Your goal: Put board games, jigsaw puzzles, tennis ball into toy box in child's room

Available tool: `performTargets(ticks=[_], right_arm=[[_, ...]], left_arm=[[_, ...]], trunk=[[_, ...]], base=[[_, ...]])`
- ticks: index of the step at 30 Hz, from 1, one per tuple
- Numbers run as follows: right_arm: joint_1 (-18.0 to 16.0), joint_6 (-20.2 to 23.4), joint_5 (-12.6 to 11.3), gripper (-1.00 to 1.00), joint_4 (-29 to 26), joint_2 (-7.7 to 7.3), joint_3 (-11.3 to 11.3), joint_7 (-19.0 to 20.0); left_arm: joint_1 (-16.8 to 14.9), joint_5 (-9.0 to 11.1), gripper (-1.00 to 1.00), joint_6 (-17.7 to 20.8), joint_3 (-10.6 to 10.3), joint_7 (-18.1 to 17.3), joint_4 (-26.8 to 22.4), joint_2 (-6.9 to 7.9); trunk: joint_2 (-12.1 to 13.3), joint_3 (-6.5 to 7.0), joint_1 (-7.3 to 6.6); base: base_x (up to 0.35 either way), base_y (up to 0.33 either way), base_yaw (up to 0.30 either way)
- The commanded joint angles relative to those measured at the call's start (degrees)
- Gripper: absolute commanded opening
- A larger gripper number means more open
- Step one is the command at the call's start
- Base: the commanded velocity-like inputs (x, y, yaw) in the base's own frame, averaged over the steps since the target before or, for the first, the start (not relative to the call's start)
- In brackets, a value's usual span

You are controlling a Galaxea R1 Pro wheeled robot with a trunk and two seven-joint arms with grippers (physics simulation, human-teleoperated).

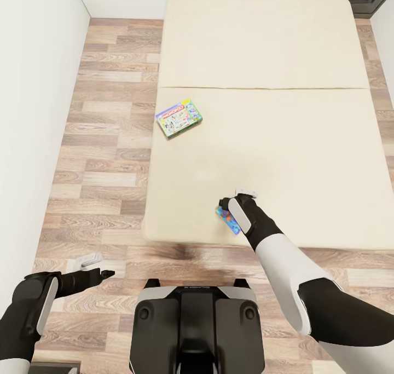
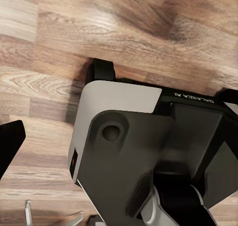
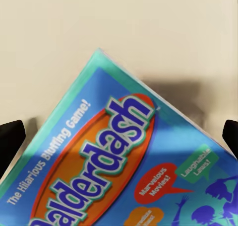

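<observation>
Over the bed [image 1: 306,144], at 5 o'clock, my right gripper [image 1: 238,196] hangs spread above 1 blue board game [image 3: 124,166]; the green one [image 1: 179,118] lies at 10. My left gripper [image 1: 87,264] looks released.

The right arm reached forward from the lower right of the head view, white forearm rising into a black wrist near the frame's centre. The right gripper [image 1: 225,205] pointed downward; in the right wrist view its dark fingertips [image 3: 11,139] sat at opposite edges, spread wide. The left arm lay folded at the lower left, and the left gripper [image 1: 90,263] pointed right, with its jaw spacing unclear.
</observation>
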Motion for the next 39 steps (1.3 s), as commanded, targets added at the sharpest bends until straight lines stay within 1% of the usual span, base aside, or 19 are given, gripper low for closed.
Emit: performTargets(ticks=[1, 6, 36, 39], right_arm=[[-0.02, 0.15, -0.47, 1.00, -0.05, 0.00, 0.16, -0.49], [-0.02, 0.15, -0.47, 1.00, -0.06, 0.00, 0.16, -0.48], [-0.02, 0.24, -0.47, 1.00, -0.06, 0.00, 0.16, -0.23], [-0.02, 0.24, -0.47, 1.00, -0.06, 0.00, 0.16, -0.16]], left_arm=[[-0.02, -0.05, 1.00, 0.34, 0.08, -0.22, -0.05, 0.01], [-0.02, -0.01, 1.00, 0.34, 0.08, -0.22, -0.05, 0.05], [-0.02, 0.04, 1.00, 0.34, 0.08, -0.19, -0.14, 0.00], [-0.02, 0.04, 1.00, 0.34, 0.08, -0.15, -0.14, -0.01]], trunk=[[-0.09, -0.06, 0.03], [-0.09, -0.06, 0.03], [-0.09, -0.06, 0.03], [-0.09, -0.06, 0.03]], base=[[-0.084, 0.000, 0.000], [-0.145, 0.000, 0.000], [-0.050, 0.000, 0.000], [-0.152, 0.000, 0.000]])
